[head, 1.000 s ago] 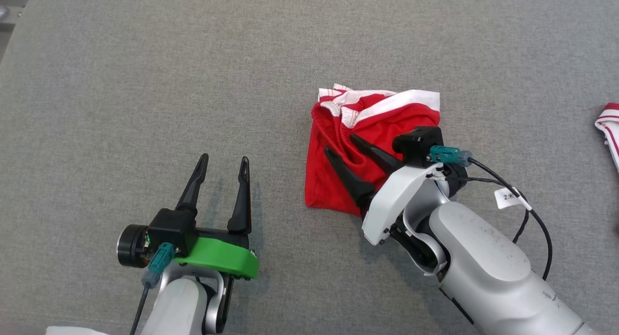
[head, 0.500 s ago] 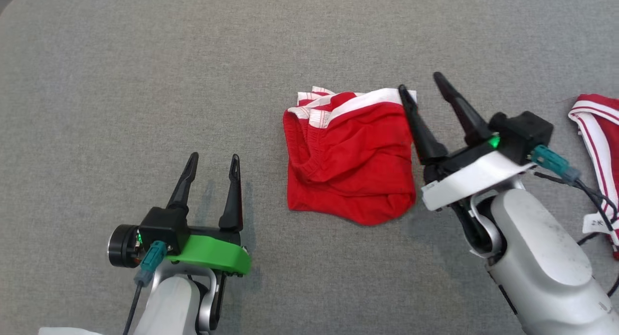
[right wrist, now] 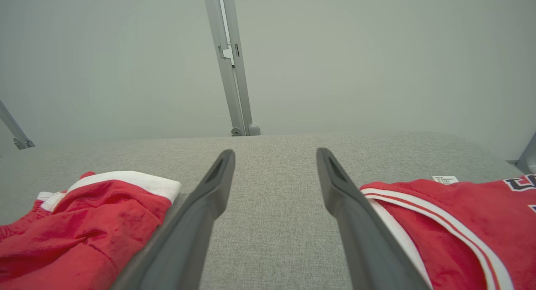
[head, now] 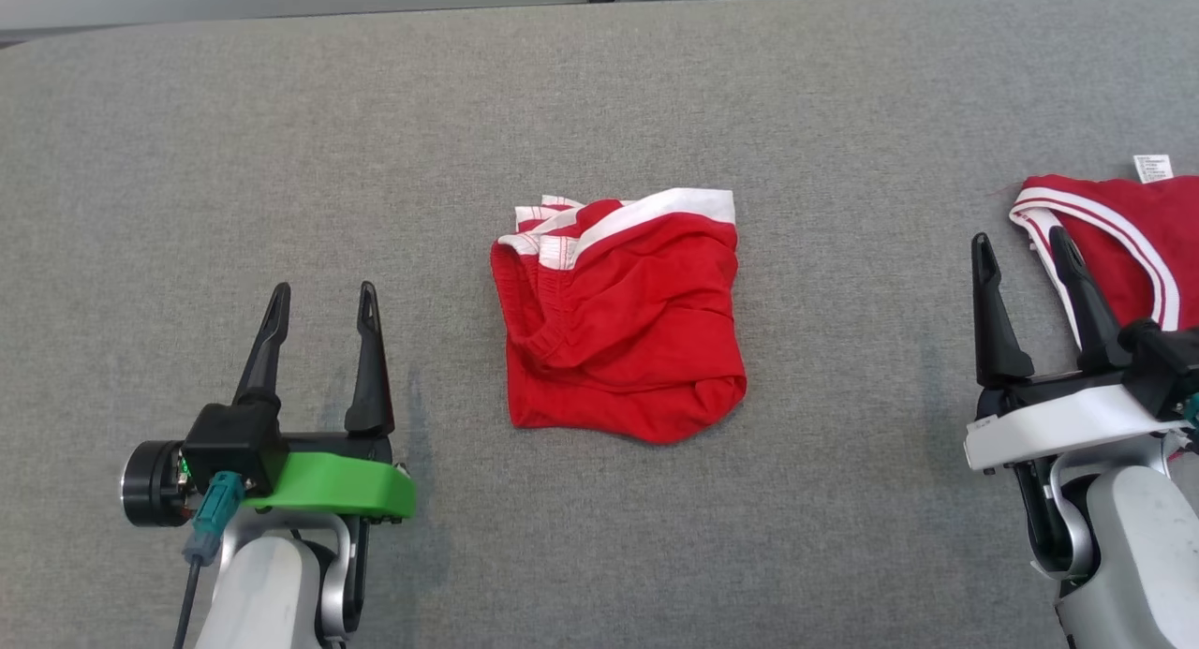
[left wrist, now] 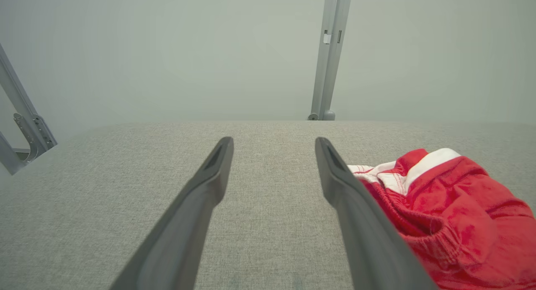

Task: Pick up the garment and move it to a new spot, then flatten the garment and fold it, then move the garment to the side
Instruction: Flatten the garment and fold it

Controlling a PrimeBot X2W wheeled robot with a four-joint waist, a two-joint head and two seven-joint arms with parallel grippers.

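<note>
The garment (head: 623,321), red shorts with a white waistband, lies folded into a rough square at the middle of the grey surface; it also shows as the garment (left wrist: 439,214) and the garment (right wrist: 79,227) in the wrist views. My left gripper (head: 320,304) stands open at the lower left, well left of the shorts, nothing between its fingers. At the lower right my right gripper (head: 1021,248) is open and empty, clear of the shorts, its fingers beside a second red piece.
A second red garment (head: 1124,246) with white stripes and a label lies at the right edge, seen again as the red garment (right wrist: 452,223). The grey padded surface (head: 281,143) ends at the back, where a metal post (right wrist: 230,72) rises.
My right gripper has opened, let go of the shorts and drawn back to the right. The camera has shifted, so the whole scene sits further left and lower.
</note>
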